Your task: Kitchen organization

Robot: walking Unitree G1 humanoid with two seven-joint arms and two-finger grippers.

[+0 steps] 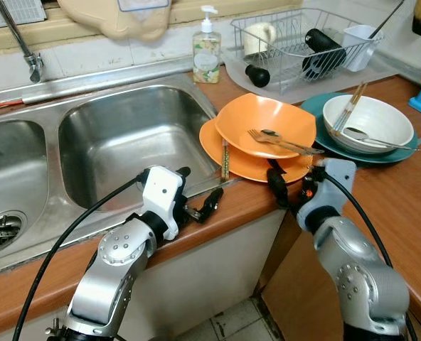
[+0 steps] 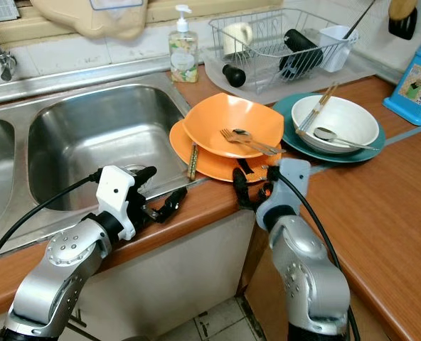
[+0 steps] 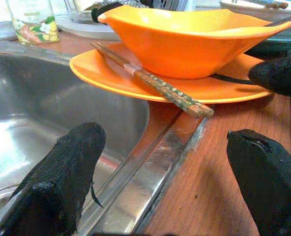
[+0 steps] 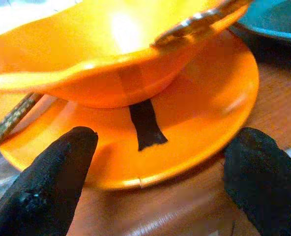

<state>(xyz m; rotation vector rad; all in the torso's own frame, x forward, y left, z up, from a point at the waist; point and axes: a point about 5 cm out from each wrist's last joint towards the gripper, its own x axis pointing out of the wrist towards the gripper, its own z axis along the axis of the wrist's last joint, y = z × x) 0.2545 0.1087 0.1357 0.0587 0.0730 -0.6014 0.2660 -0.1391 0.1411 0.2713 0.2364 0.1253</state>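
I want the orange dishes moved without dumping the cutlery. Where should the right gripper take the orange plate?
Probably at the orange plate's near rim, coming in low from the counter's front edge. That rim overhangs slightly and faces the open right gripper. The orange bowl with a fork sits on top and chopsticks lean on the sink side, so lift level.

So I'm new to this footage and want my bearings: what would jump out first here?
The bright orange bowl holding a fork, stacked on an orange plate at the counter's edge beside the steel sink. Chopsticks lie across the plate's rim. Both grippers sit open near the plate: the left gripper at the sink's edge, the right gripper right at the plate's front rim.
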